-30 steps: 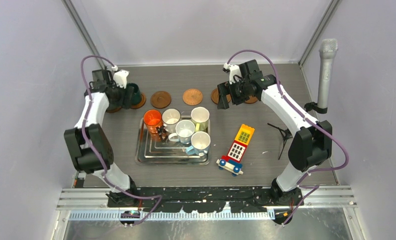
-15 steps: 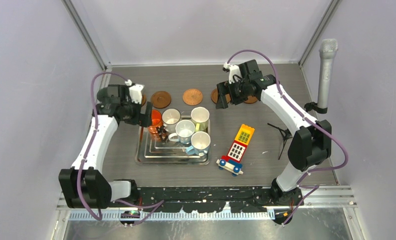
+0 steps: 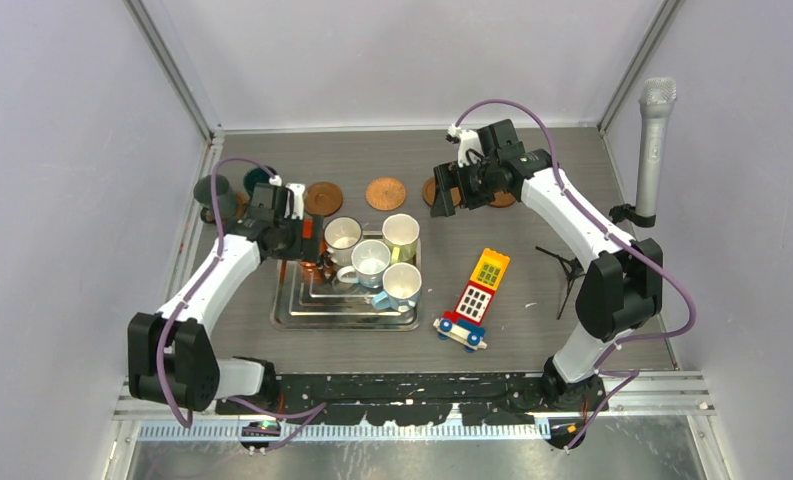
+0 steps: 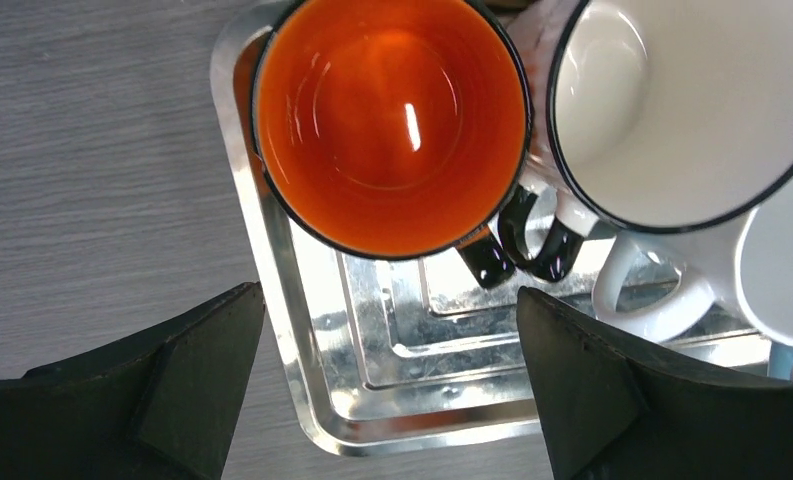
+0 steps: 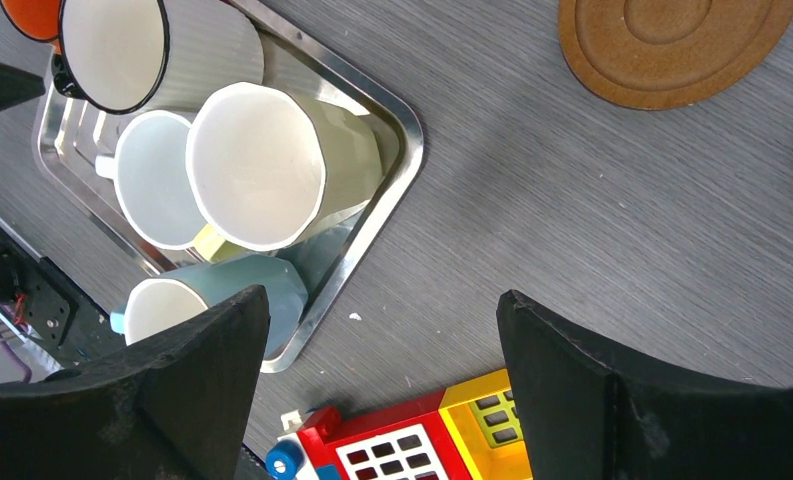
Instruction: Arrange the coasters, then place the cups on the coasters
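My left gripper [image 3: 297, 236] hangs open over the tray's back-left corner. In the left wrist view the left gripper [image 4: 387, 300] has nothing between its fingers, and the orange cup [image 4: 392, 120] stands just beyond them beside a white cup [image 4: 672, 110]. Two dark green cups [image 3: 215, 190] [image 3: 261, 180] stand at the far left on coasters. Bare coasters [image 3: 322, 198] [image 3: 385, 193] lie along the back. My right gripper [image 3: 459, 188] is open and empty above another coaster [image 3: 432, 190]. The right wrist view shows a coaster [image 5: 672, 45], the pale yellow cup [image 5: 262, 165] and the right gripper [image 5: 382, 300].
The metal tray [image 3: 347, 322] holds the pale yellow cup [image 3: 401, 232], white cups [image 3: 342, 233] [image 3: 371, 257] and a light blue one [image 3: 402, 283]. A red-and-yellow toy [image 3: 475, 298] lies right of it. A black stand [image 3: 567, 265] and a microphone [image 3: 652, 150] are at the right wall.
The left gripper opened off a dark green cup at the back left. It then swung right and nearer, over the orange cup in the tray. The right arm has stayed still.
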